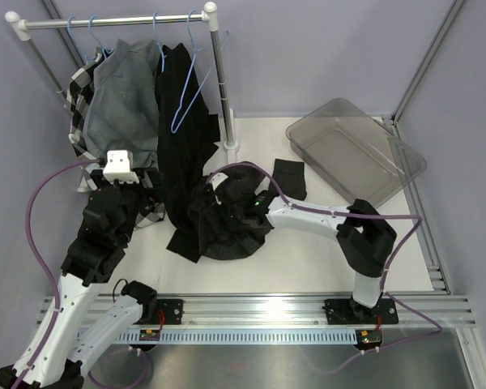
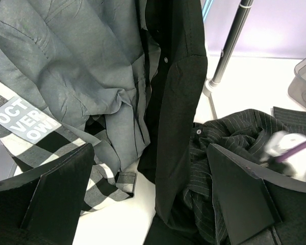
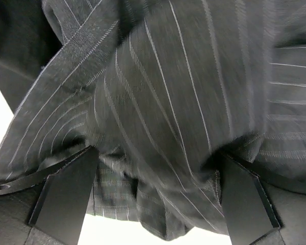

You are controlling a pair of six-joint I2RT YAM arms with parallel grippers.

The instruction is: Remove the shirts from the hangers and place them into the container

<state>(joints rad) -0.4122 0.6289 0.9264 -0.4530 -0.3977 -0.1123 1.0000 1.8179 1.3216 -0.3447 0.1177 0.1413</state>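
The right gripper [image 3: 158,153] stands with its two fingers [image 3: 66,189] wide apart, low over the crumpled black shirt [image 3: 183,92]. The cloth (black with thin pale stripes, seen this close) bulges into the gap between them and lies against both inner faces, but it is not pinched. In the top view that shirt is a heap on the white table [image 1: 308,259], just in front of the rack [image 1: 117,22] and off any hanger. One flat cuffed end [image 1: 290,178] is spread out on the side toward the container [image 1: 316,113]. The container sits at the far right of the table, well apart from the heap.

The left gripper [image 2: 149,148] is likewise spread wide with nothing between its fingers, held near the lower part of the hanging clothes. Straight beyond it hangs the second black shirt [image 2: 176,102], plain with small buttons. It hangs from the rail on a light-blue hanger [image 1: 159,44], and its lower end reaches down beside the heap. To its left hangs the grey shirt [image 1: 121,97], and past that is the checked shirt [image 1: 79,89], whose black-and-white cloth shows just beside the left finger in the wrist view. An empty hanger [image 1: 190,87] hangs tilted at the right end of the rail, just beside the second black shirt
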